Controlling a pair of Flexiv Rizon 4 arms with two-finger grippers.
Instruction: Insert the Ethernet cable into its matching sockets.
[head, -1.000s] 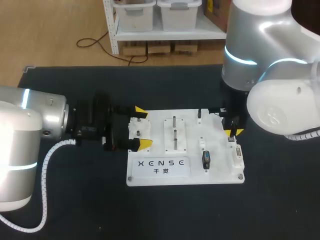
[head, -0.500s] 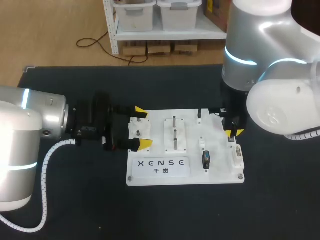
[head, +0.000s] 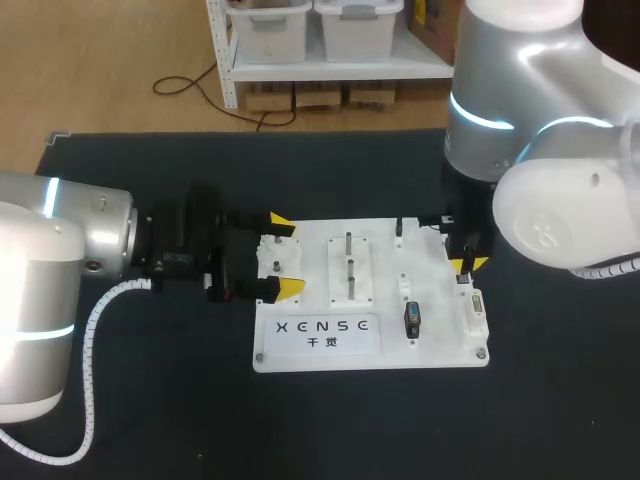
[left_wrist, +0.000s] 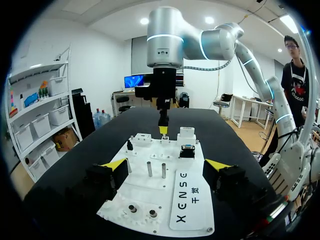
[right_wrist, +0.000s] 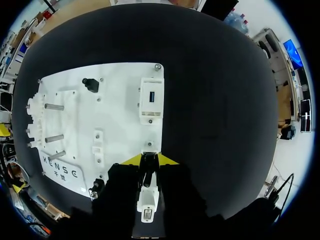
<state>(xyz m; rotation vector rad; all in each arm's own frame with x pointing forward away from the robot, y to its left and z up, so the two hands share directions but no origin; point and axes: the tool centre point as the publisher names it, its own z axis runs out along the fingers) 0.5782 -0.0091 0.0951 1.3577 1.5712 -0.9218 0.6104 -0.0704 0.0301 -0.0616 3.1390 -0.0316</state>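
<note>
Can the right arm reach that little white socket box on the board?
Probably yes. The right gripper hangs over the board, close to the socket box, with nothing between them. It is shut on a black plug.

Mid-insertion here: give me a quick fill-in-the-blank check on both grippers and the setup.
1. The right gripper is ___ on the Ethernet plug.
2. The left gripper holds nothing; its fingers stand ___ over the end of the white board.
3. The board lies on a ___ table.

Missing words: shut; open; black.
</note>
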